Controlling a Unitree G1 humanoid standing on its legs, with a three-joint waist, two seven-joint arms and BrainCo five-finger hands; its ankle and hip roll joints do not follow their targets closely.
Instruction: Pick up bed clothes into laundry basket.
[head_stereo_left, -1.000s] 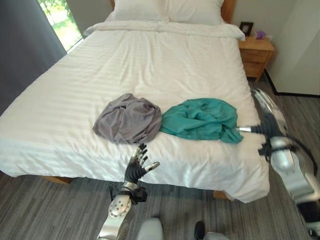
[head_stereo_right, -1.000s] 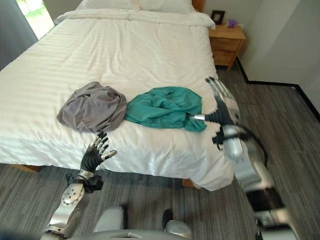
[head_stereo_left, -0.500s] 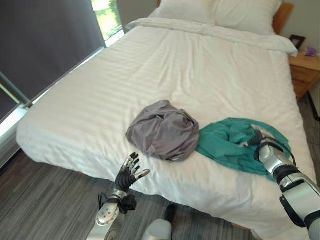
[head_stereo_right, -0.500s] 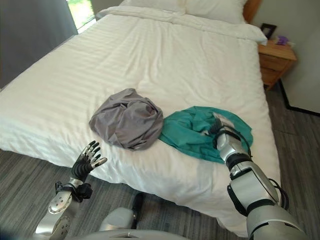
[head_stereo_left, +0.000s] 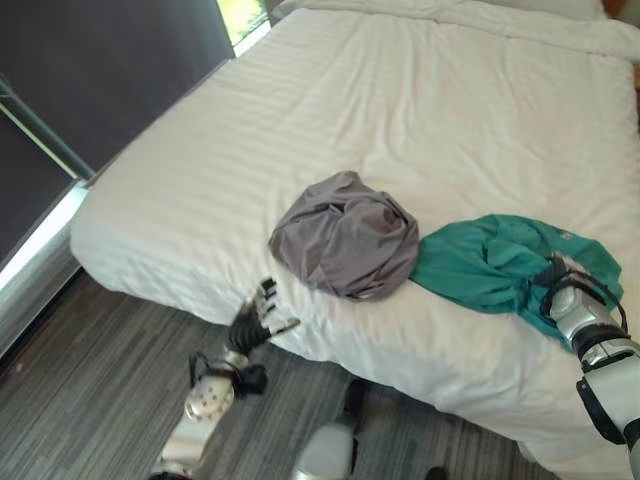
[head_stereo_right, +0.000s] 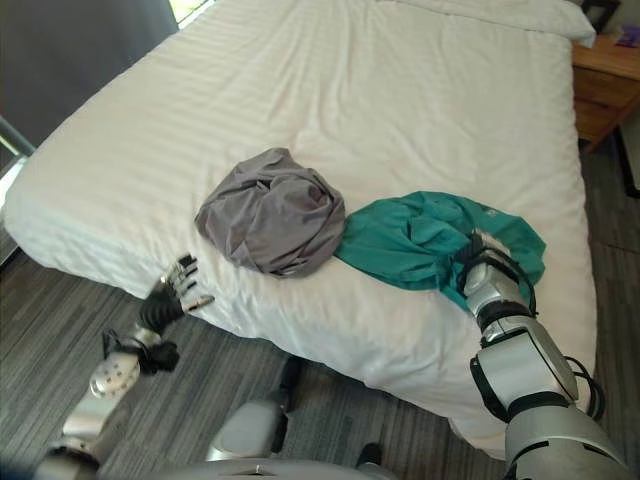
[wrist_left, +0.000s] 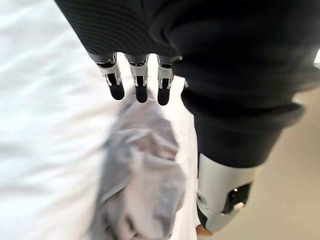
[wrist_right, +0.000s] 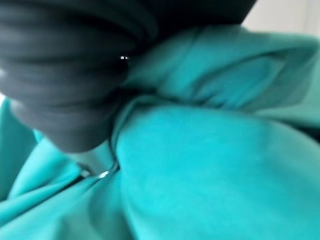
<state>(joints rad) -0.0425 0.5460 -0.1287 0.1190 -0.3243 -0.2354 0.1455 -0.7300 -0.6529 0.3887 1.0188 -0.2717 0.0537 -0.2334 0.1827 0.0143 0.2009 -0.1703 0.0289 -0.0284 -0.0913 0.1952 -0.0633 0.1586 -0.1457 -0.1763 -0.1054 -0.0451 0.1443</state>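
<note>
Fingers of the left hand (head_stereo_left: 258, 322) are spread; right hand (head_stereo_left: 563, 283), at 3 o'clock, is buried in the teal garment (head_stereo_left: 490, 265), grip unreadable.

Crumpled grey garment (head_stereo_left: 345, 233), touching teal garment (head_stereo_left: 490, 265), on bed

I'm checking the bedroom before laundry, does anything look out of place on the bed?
Yes. Two crumpled garments lie on the made white bed near its foot: a grey one and a green one touching it. The right hand is on the green one.
</note>
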